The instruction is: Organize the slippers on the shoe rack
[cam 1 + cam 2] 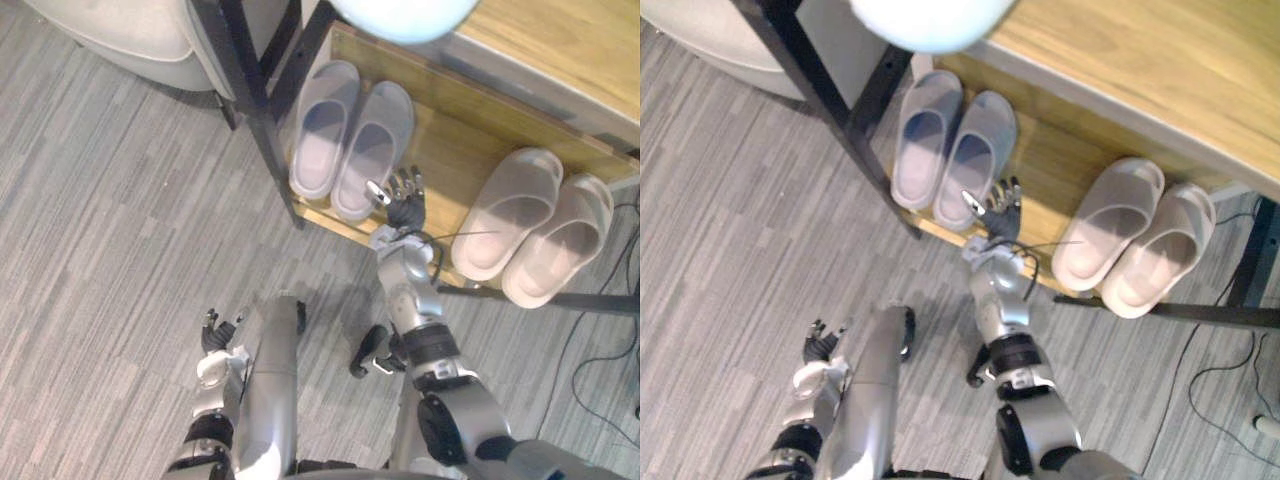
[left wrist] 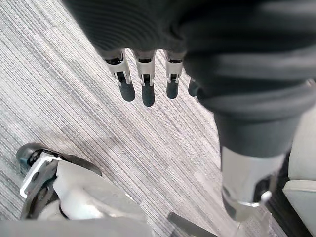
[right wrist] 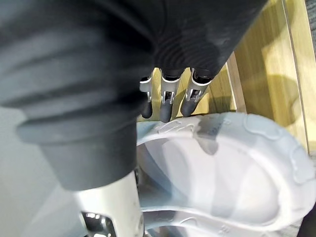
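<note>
The shoe rack (image 1: pixel 440 135) stands at the far side of the grey carpet floor (image 1: pixel 120 250), with a wooden lower shelf in a black frame (image 1: pixel 255 95). Two pairs lie on that shelf, toes pointing away. The lilac slippers (image 1: pixel 325 130) sit side by side at the left end, touching each other, just right of the frame post. The beige slippers (image 1: pixel 508 215) lie at the right end, well apart from the lilac pair and also touching each other, with their heels at the shelf's near edge.

The right robot hand (image 1: pixel 405 208) is at the shelf's near edge, between the two pairs and just beside the heel of the right-hand lilac slipper. Its fingers (image 3: pixel 165 106) are straight and spread, holding nothing. In the right wrist view their dark tips sit by that slipper's rim — whether they touch it I cannot tell.

The left robot hand (image 1: pixel 216 335) hangs low at the near left over the carpet, its fingers (image 2: pixel 147 91) relaxed and empty — well away from the rack
</note>
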You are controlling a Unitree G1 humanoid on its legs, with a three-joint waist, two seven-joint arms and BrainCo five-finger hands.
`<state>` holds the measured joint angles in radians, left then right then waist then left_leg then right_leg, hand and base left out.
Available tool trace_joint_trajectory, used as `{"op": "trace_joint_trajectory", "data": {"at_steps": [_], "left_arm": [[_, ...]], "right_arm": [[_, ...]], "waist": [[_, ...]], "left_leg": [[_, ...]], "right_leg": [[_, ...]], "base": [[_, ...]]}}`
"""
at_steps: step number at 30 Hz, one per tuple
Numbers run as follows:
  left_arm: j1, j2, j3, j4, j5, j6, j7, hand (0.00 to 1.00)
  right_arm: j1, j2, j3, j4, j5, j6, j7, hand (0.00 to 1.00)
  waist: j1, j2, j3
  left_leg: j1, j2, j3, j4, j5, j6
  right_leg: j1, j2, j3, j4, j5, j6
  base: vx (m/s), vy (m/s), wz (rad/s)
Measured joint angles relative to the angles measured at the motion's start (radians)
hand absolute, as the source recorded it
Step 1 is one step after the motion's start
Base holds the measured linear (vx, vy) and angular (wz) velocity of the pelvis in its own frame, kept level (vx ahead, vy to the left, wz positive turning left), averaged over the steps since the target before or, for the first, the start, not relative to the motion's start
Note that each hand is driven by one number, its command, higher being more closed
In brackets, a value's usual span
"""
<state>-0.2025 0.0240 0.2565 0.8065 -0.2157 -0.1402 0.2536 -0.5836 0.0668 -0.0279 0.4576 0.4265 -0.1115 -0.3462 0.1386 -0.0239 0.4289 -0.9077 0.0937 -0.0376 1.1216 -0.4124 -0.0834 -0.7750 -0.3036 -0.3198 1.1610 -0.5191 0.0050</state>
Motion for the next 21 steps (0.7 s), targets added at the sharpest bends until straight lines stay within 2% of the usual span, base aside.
{"op": "trace_joint_trajectory", "data": {"at_steps": [3, 4, 10, 15, 17, 21], "left_arm": [[0.017, -0.006, -0.002, 0.001, 0.000, -0.001, -0.015, 0.00], [0.025, -0.009, -0.008, 0.001, 0.000, -0.002, -0.022, 0.00], [0.091, 0.007, -0.082, 0.002, 0.025, -0.005, -0.050, 0.00], [0.119, 0.064, -0.200, 0.067, 0.060, -0.002, -0.087, 0.00], [0.134, 0.075, -0.218, 0.097, 0.078, 0.001, -0.105, 0.00], [0.176, 0.066, -0.259, 0.132, 0.112, 0.011, -0.128, 0.00]], "right_arm": [[0.099, -0.021, 0.006, -0.007, -0.066, 0.016, 0.035, 0.00], [0.126, -0.031, 0.014, -0.012, -0.082, 0.019, 0.045, 0.00], [0.338, -0.051, 0.058, -0.139, -0.207, 0.028, 0.094, 0.00], [0.481, -0.047, 0.131, -0.117, -0.328, 0.029, 0.155, 0.00], [0.513, -0.054, 0.152, -0.057, -0.383, 0.030, 0.181, 0.00], [0.568, -0.091, 0.153, 0.100, -0.508, 0.044, 0.220, 0.00]], "waist": [[-0.014, -0.001, 0.001], [-0.019, -0.001, 0.001], [-0.044, -0.015, 0.000], [-0.065, -0.063, -0.072], [-0.085, -0.075, -0.103], [-0.095, -0.053, -0.177]], "left_leg": [[0.080, 0.005, 0.008, -0.065, 0.014, 0.004], [0.106, 0.007, 0.017, -0.091, 0.020, 0.007], [0.357, 0.023, 0.085, -0.362, 0.105, 0.021], [0.525, 0.016, 0.130, -0.629, 0.206, 0.016], [0.593, 0.007, 0.142, -0.713, 0.237, 0.015], [0.731, -0.006, 0.179, -0.881, 0.290, 0.013]], "right_leg": [[0.079, 0.012, -0.008, -0.074, 0.024, 0.013], [0.102, 0.015, -0.010, -0.103, 0.039, 0.005], [0.320, 0.060, -0.012, -0.391, 0.171, 0.020], [0.465, 0.105, -0.024, -0.659, 0.282, 0.029], [0.521, 0.114, -0.022, -0.738, 0.313, 0.037], [0.642, 0.140, -0.014, -0.908, 0.385, 0.054]], "base": [[0.05, -0.012, -0.06], [0.04, 0.017, -0.17], [0.06, 0.045, -0.22], [0.10, 0.015, -0.10], [0.14, 0.018, -0.11], [0.14, 0.022, -0.20]]}}
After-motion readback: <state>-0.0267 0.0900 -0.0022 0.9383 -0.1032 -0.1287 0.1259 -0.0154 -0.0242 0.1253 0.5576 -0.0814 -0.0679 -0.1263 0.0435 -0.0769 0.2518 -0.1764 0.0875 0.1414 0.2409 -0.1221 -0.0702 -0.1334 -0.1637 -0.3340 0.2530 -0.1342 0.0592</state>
